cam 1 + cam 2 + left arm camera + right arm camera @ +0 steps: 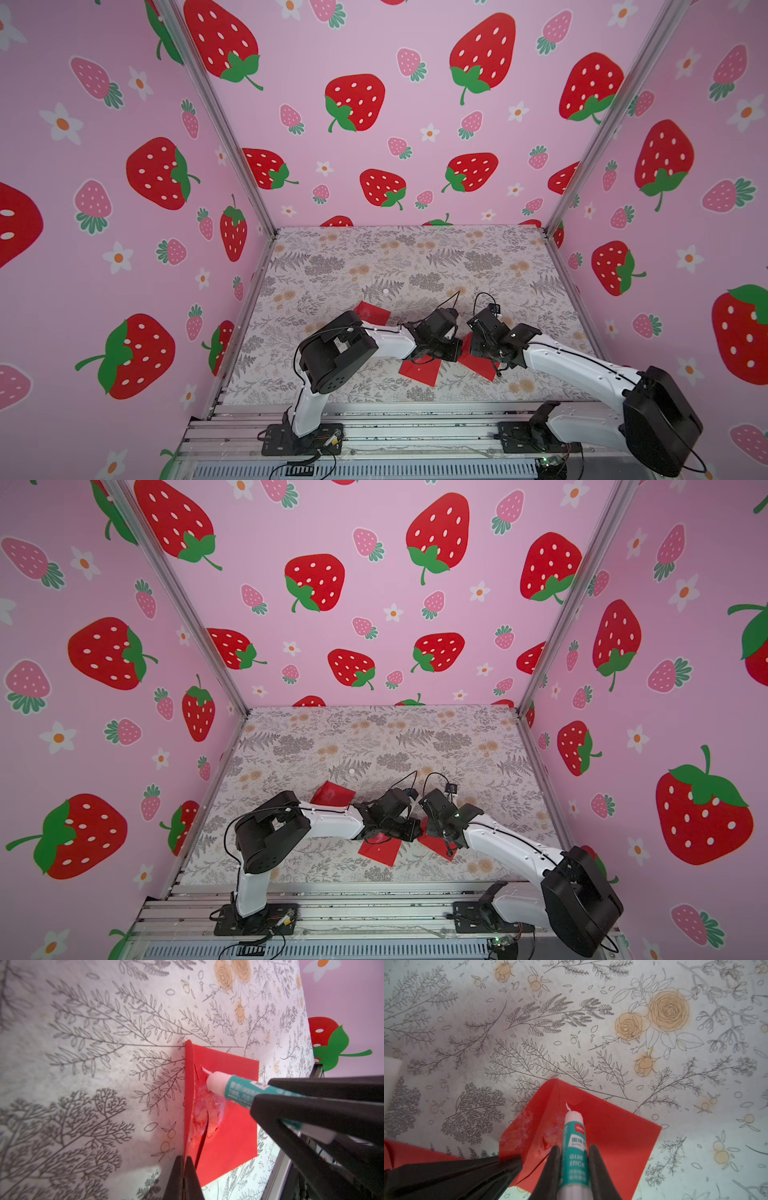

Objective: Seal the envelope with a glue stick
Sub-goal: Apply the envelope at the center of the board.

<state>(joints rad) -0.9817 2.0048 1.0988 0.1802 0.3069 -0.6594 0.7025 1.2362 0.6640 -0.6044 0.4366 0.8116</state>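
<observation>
A red envelope (612,1136) lies on the flowered table near the front centre; both top views show only part of it (482,368) (436,845). My left gripper (184,1160) (451,351) is shut on its flap (189,1095) and holds the flap upright. My right gripper (574,1149) (476,347) is shut on the glue stick (574,1138) (234,1088), white with a teal label. The stick's white tip sits at the envelope's inner face just by the fold, with a thin strand of glue on it. Smeared glue (207,1113) covers the fold area and the flap's inner side (525,1126).
A second red envelope (419,372) (415,1155) lies just left of the glued one, under my left wrist. A third (372,312) (332,793) lies behind my left forearm. The metal rail (395,419) runs along the table's front edge, and pink walls close in three sides.
</observation>
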